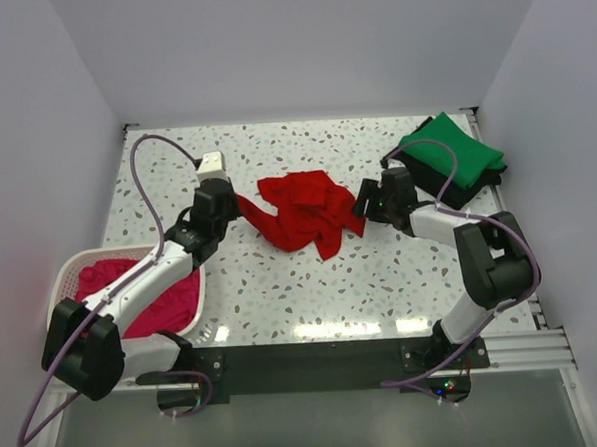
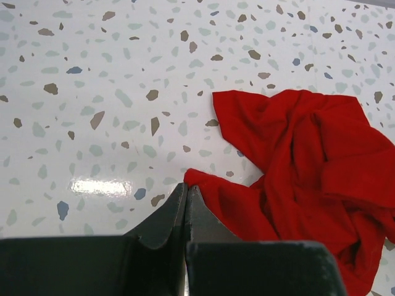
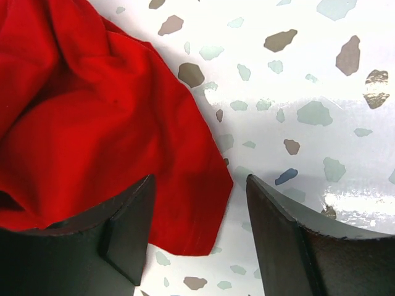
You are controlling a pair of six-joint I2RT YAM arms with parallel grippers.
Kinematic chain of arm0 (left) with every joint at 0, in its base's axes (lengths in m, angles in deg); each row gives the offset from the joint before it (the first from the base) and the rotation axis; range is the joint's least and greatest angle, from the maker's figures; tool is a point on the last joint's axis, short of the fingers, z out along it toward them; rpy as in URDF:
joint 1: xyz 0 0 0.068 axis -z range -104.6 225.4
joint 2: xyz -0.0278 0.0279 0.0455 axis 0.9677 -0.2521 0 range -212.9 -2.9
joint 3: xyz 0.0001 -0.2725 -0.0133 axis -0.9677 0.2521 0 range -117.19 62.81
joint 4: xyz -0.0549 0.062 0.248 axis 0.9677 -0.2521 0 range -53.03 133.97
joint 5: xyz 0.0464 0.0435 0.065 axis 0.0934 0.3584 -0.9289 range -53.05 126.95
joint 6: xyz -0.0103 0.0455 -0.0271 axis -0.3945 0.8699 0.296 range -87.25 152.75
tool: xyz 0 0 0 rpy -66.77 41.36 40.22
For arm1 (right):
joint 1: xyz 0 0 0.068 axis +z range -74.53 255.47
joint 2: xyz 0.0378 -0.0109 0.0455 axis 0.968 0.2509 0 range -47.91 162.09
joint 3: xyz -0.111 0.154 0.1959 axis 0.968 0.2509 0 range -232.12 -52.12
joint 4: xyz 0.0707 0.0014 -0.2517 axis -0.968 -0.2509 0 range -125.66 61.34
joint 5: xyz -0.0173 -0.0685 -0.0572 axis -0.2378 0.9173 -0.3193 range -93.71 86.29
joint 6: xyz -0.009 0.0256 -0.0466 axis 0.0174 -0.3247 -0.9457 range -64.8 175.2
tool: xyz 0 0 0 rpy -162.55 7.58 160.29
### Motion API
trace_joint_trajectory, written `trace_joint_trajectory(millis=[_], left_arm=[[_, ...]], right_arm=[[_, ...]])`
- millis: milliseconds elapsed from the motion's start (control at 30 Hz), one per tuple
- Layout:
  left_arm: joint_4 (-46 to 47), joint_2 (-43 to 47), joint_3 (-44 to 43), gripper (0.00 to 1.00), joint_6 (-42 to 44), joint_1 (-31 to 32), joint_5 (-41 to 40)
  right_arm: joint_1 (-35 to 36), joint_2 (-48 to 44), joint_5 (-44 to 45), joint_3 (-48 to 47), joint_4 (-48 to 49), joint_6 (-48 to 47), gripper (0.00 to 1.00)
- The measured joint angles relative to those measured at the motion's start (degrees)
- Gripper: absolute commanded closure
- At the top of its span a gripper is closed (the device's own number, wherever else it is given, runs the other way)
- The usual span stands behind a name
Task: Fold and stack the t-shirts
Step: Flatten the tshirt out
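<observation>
The counter (image 1: 312, 283) is glossy, smooth speckled stone; the red t-shirt (image 1: 303, 211) is soft matt cloth; the basket (image 1: 69, 274) is white plastic lattice.

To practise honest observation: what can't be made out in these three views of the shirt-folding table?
- Black shirt: top view, green shirt covers all but an edge.
- Pink shirt: top view, left arm crosses the basket, hiding part.
- Red shirt: both wrist views, cut off by picture edges.
- Whether the shut left jaws pinch the red corner: left wrist view, the jaws cover it.
</observation>
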Motion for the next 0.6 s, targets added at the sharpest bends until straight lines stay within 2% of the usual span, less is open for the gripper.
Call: trace_joint_trajectory(millis=[433,467,567,600], left_arm=[[0.7,-0.4,0.0,1.0,1.2,-1.7,0.5],[0.9,-0.4,0.0,1.0,1.2,-1.8,0.6],[1.5,-0.4,0.0,1.0,1.2,-2.1,0.9],[1.7,-0.4,0.0,1.0,1.5,-2.4,1.2]], right_arm=[[0.0,4.3,-3.6,-1.5,0.9,0.2,0.47],[0.0,4.7,-3.8,-1.9,1.0,0.2,0.52],[0.0,5.9,-4.5,-2.8,0.9,0.2,0.79],[0.0,6.3,-4.9,-2.9,0.7,0.0,0.98]])
